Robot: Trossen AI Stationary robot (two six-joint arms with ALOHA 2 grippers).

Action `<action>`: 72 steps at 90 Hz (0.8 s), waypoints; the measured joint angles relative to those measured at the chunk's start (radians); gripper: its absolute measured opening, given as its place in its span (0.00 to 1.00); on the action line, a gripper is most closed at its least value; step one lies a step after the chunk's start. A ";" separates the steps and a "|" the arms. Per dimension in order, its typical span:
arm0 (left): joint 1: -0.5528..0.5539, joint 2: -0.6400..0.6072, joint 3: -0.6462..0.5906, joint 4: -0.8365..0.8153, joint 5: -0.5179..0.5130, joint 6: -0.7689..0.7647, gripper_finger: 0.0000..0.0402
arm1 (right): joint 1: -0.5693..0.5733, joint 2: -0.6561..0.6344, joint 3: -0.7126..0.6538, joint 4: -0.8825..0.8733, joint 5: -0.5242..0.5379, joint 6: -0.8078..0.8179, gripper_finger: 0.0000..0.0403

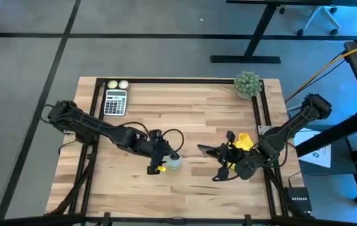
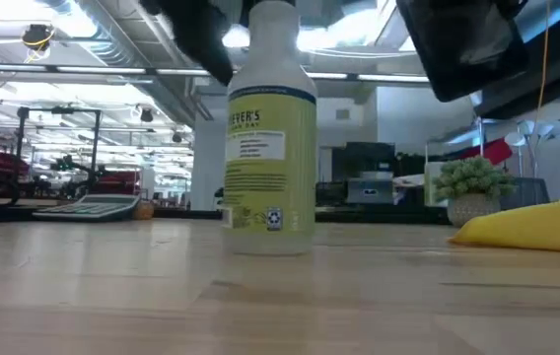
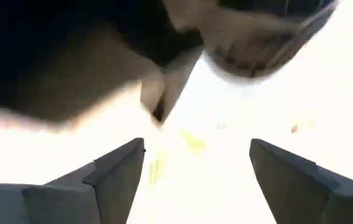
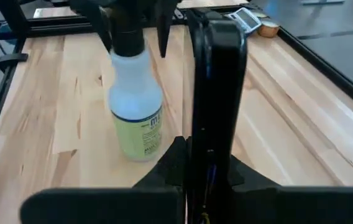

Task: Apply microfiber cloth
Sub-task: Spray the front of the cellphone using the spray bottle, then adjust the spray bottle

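A spray bottle (image 2: 270,128) with a pale green label stands upright on its base near the table's middle. My left gripper (image 1: 166,162) is open, its fingers (image 4: 164,25) on either side of the bottle's dark top. My right gripper (image 1: 224,157) is shut on a black smartphone (image 4: 217,93), right of the bottle. The yellow microfiber cloth (image 1: 242,140) lies on the table just beyond my right gripper; in the low view the cloth (image 2: 536,227) shows flat at the right. My left gripper has a finger on each side of the bottle's top (image 4: 127,28); I cannot tell whether they touch it. My right gripper pinches the smartphone's two flat faces near one end (image 4: 214,162) between its two fingers. The fingers come level from the table's right. The phone stands on edge, sticks out toward the bottle and is clear of the table.
A calculator (image 1: 115,102) and two small round wooden containers lie at the far left. A small potted plant (image 1: 247,83) stands at the far right. A black frame rail (image 1: 257,113) runs around the wooden tabletop. Bare wood lies between the bottle and the near edge.
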 joint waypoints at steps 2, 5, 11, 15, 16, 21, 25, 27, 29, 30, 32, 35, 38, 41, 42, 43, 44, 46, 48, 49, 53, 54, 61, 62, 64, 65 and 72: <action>0.000 -0.004 0.000 -0.015 0.001 -0.007 0.69 | 0.000 0.000 0.000 -0.003 0.001 0.000 0.01; 0.000 -0.012 0.000 -0.045 0.001 -0.022 0.69 | 0.000 0.000 -0.001 -0.007 0.003 0.001 0.01; 0.000 -0.029 0.000 -0.097 -0.003 -0.054 0.69 | 0.000 0.000 -0.013 -0.028 0.005 0.037 0.01; -0.003 -0.040 0.000 -0.125 -0.017 -0.080 0.69 | 0.001 -0.001 -0.032 -0.061 0.004 0.091 0.01; -0.004 -0.042 0.000 -0.130 -0.021 -0.084 0.69 | 0.001 -0.001 -0.039 -0.068 0.004 0.107 0.01; -0.018 -0.055 0.000 -0.147 -0.055 -0.108 0.69 | 0.003 -0.001 -0.088 -0.094 0.003 0.202 0.01; -0.033 -0.064 0.000 -0.156 -0.089 -0.126 0.69 | 0.003 -0.001 -0.137 -0.098 0.003 0.286 0.01; -0.042 -0.066 0.000 -0.158 -0.101 -0.130 0.69 | 0.004 -0.001 -0.164 -0.097 0.004 0.327 0.01; -0.048 -0.068 0.000 -0.158 -0.112 -0.135 0.69 | 0.007 -0.001 -0.190 -0.097 0.005 0.367 0.01; -0.051 -0.069 0.000 -0.158 -0.117 -0.136 0.69 | 0.011 0.000 -0.202 -0.097 0.006 0.387 0.01; -0.060 -0.069 0.000 -0.157 -0.124 -0.140 0.69 | 0.017 0.000 -0.224 -0.100 0.014 0.426 0.01; -0.070 -0.069 0.000 -0.159 -0.134 -0.151 0.69 | 0.027 0.000 -0.253 -0.108 0.036 0.473 0.01; -0.078 -0.069 0.000 -0.163 -0.141 -0.161 0.69 | 0.035 0.000 -0.278 -0.106 0.050 0.512 0.01; -0.085 -0.069 0.000 -0.164 -0.149 -0.173 0.69 | 0.038 0.000 -0.296 -0.098 0.052 0.543 0.01; -0.087 -0.069 0.000 -0.164 -0.150 -0.178 0.69 | 0.040 -0.001 -0.302 -0.097 0.049 0.552 0.01; -0.089 -0.069 0.000 -0.165 -0.152 -0.182 0.69 | 0.042 -0.001 -0.307 -0.096 0.046 0.560 0.01; -0.090 -0.069 0.000 -0.166 -0.154 -0.185 0.69 | 0.044 -0.001 -0.313 -0.094 0.043 0.568 0.01; -0.093 -0.069 0.000 -0.168 -0.158 -0.193 0.69 | 0.045 -0.001 -0.326 -0.093 0.029 0.582 0.01; -0.096 -0.069 0.000 -0.169 -0.160 -0.203 0.69 | 0.046 -0.001 -0.341 -0.090 0.014 0.598 0.01; -0.097 -0.069 0.000 -0.168 -0.161 -0.208 0.69 | 0.046 -0.001 -0.348 -0.086 0.010 0.604 0.01; -0.106 -0.069 0.000 -0.167 -0.166 -0.220 0.69 | 0.050 0.003 -0.378 -0.036 0.013 0.620 0.01; -0.107 -0.069 0.000 -0.167 -0.169 -0.223 0.69 | 0.050 0.004 -0.386 -0.022 0.013 0.620 0.01; -0.123 -0.069 0.000 -0.166 -0.205 -0.237 0.69 | 0.054 0.001 -0.411 0.014 0.010 0.615 0.01; -0.125 -0.069 0.000 -0.166 -0.211 -0.238 0.69 | 0.054 -0.001 -0.409 0.010 0.008 0.615 0.01; -0.128 -0.069 0.000 -0.166 -0.221 -0.240 0.69 | 0.054 -0.008 -0.403 0.000 -0.002 0.616 0.01; -0.129 -0.069 0.000 -0.166 -0.226 -0.241 0.69 | 0.054 -0.013 -0.398 -0.008 -0.009 0.618 0.01; -0.133 -0.069 0.000 -0.166 -0.239 -0.254 0.69 | 0.055 -0.043 -0.352 -0.102 -0.037 0.596 0.01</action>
